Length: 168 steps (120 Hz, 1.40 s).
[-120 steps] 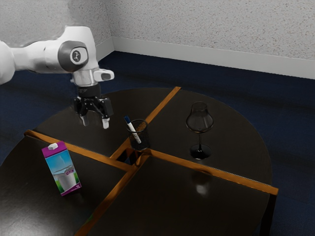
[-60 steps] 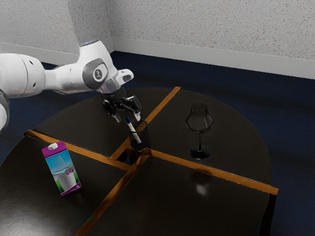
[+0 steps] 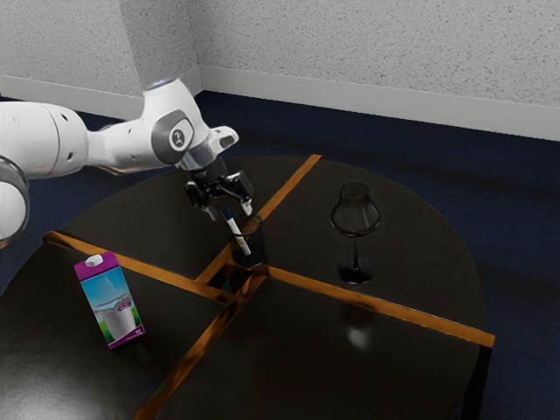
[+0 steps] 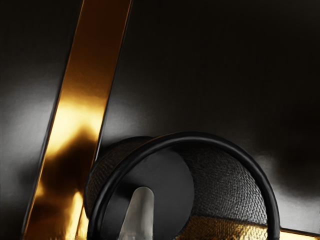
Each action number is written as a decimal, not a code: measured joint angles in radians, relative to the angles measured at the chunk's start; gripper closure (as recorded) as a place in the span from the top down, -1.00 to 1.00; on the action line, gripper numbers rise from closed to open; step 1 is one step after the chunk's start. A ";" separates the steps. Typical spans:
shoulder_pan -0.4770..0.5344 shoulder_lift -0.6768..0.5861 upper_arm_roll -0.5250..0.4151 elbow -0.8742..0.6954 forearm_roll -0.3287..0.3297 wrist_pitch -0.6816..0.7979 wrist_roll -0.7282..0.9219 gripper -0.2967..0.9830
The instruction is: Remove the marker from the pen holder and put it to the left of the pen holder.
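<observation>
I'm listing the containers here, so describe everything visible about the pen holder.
The pen holder is a black, round, open-topped cup with a thick smooth rim, a flat dark floor and a textured wall that looks like mesh. It stands upright on the table, near where the wooden strips meet. The marker leans inside, its dark end above the rim. My open gripper is close above.

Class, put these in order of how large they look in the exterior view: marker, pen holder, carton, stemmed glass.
Largest: carton and stemmed glass, too alike to rank
Next: pen holder
Smallest: marker, a slim stick
</observation>
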 joint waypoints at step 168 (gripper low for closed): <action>0.228 -0.134 -0.026 -0.285 0.367 0.506 0.009 -0.68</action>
